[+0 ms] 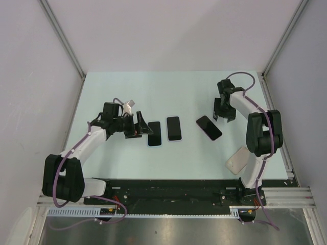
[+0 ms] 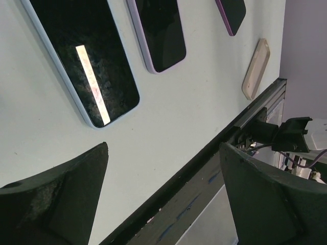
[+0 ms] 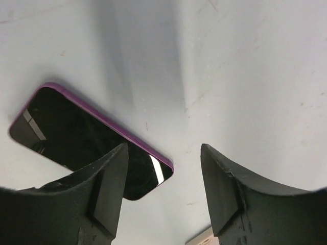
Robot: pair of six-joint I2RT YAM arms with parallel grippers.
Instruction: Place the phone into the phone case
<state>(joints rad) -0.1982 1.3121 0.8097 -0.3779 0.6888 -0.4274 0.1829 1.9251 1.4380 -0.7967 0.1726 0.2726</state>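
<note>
Three phones lie screen-up on the pale table: one with a light blue edge point(image 1: 154, 133), one with a lilac edge point(image 1: 174, 128), and a purple one point(image 1: 209, 127). A beige phone case point(image 1: 237, 160) lies by the right arm's base. My left gripper point(image 1: 139, 126) is open and empty, just left of the blue-edged phone point(image 2: 87, 61). My right gripper point(image 1: 220, 113) is open and empty, just beyond the purple phone point(image 3: 76, 138), whose near corner lies under the left finger. The left wrist view also shows the lilac-edged phone point(image 2: 161, 33), the purple phone point(image 2: 231, 14) and the case point(image 2: 256, 68).
A black rail point(image 1: 173, 186) runs along the table's near edge. Grey walls with metal posts point(image 1: 64, 41) close in the left, right and back sides. A corner of the beige case point(image 3: 202, 239) shows at the bottom of the right wrist view.
</note>
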